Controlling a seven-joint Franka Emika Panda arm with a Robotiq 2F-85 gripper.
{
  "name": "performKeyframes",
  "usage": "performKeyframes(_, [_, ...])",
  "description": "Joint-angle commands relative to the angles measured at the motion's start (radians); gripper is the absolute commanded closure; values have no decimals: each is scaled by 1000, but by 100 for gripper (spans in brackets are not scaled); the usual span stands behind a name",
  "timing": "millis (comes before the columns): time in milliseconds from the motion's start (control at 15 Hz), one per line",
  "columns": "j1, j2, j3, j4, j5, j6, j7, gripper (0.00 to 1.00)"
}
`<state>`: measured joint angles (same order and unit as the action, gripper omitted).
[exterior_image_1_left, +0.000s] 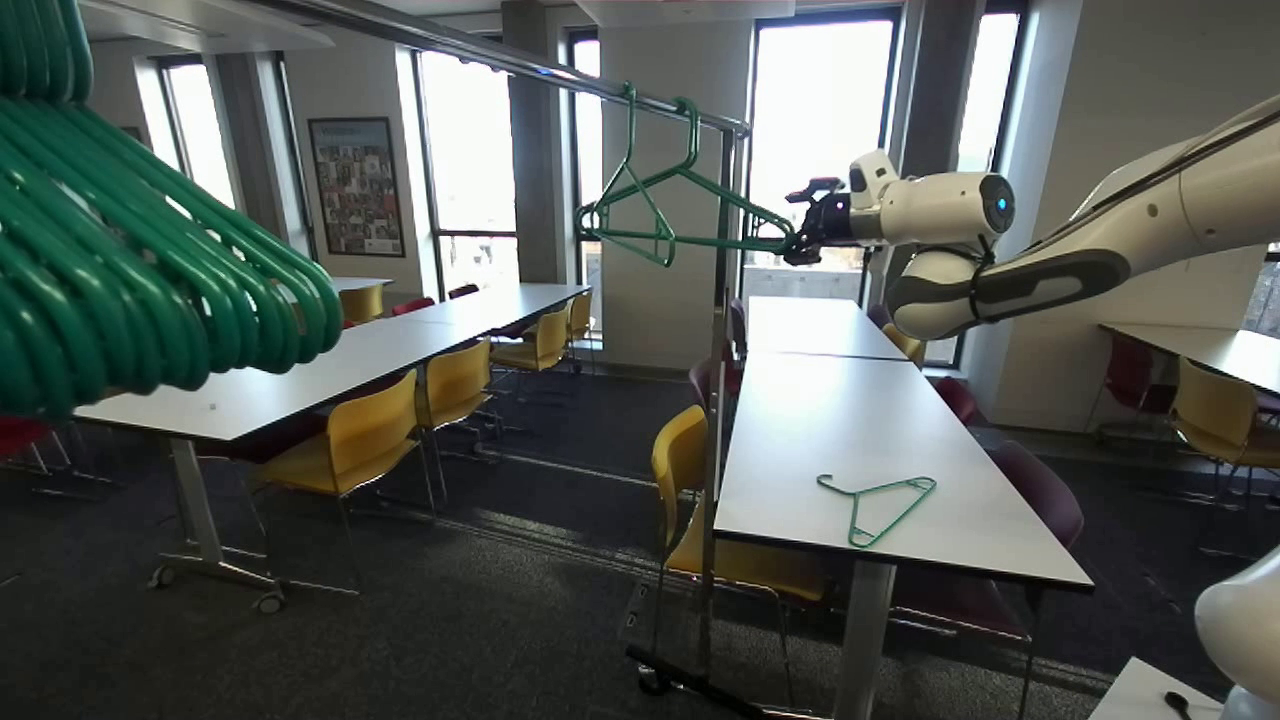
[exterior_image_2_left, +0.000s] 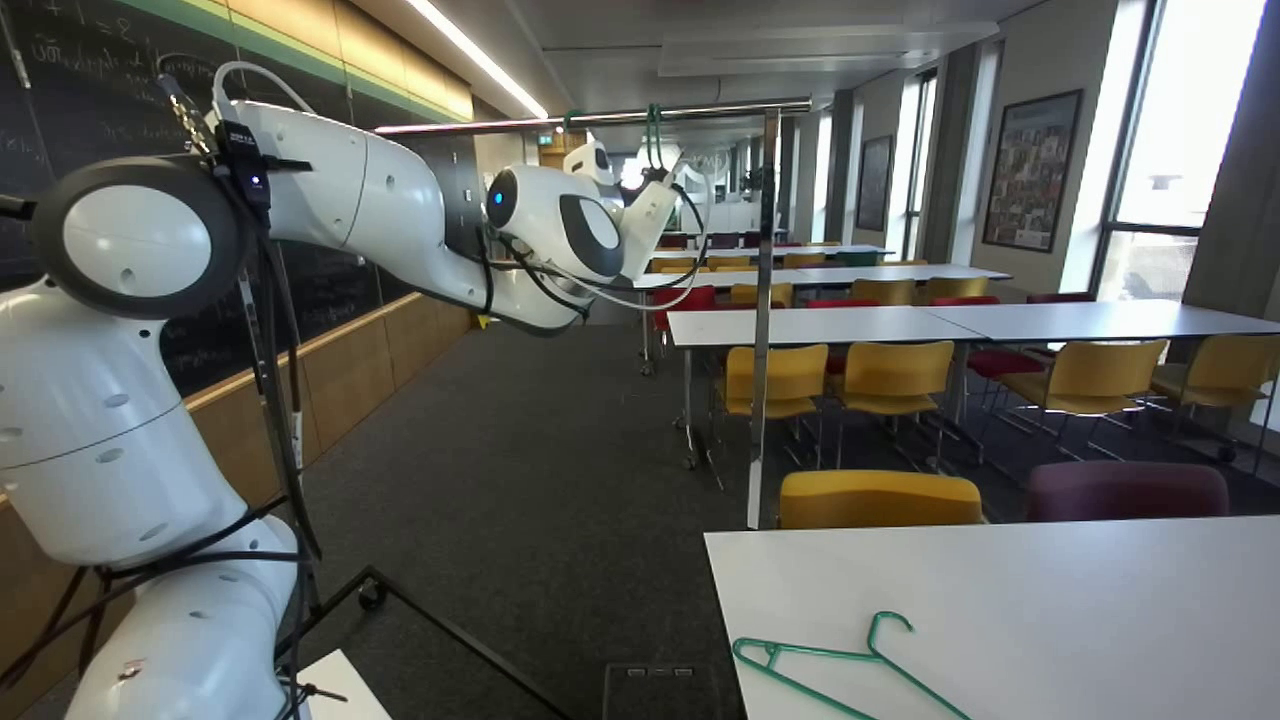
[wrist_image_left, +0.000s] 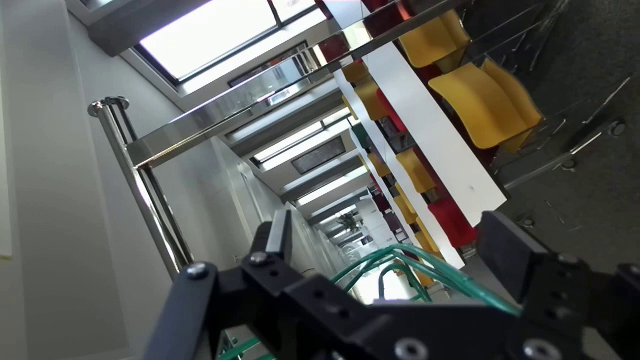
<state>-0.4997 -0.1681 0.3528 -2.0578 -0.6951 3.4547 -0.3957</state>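
My gripper reaches the lower outer corner of the green plastic hangers, its jaws wide apart. Two of these hang near the rail's end: one hanger is turned almost edge-on, another hanger stretches toward the gripper, its corner by the lower finger. In the wrist view green hanger tubes cross low between the spread fingers, and one passes close to the right finger; contact cannot be told. A separate green hanger lies flat on the white table. In that exterior view the fingers are mostly hidden behind the wrist.
The metal rail ends at an upright post beside the gripper, also near in the wrist view as a shiny post. Many bunched green hangers fill the left foreground. A white table and yellow chairs stand below.
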Motion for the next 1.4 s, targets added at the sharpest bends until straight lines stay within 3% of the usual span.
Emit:
performKeyframes(0, [-10,-9,15,-23,21,0,-59,0])
performKeyframes(933, [66,-28,-1,-1,55,0,-40,0])
performKeyframes(1333, [51,-35,7,-1,100,0,-49,0])
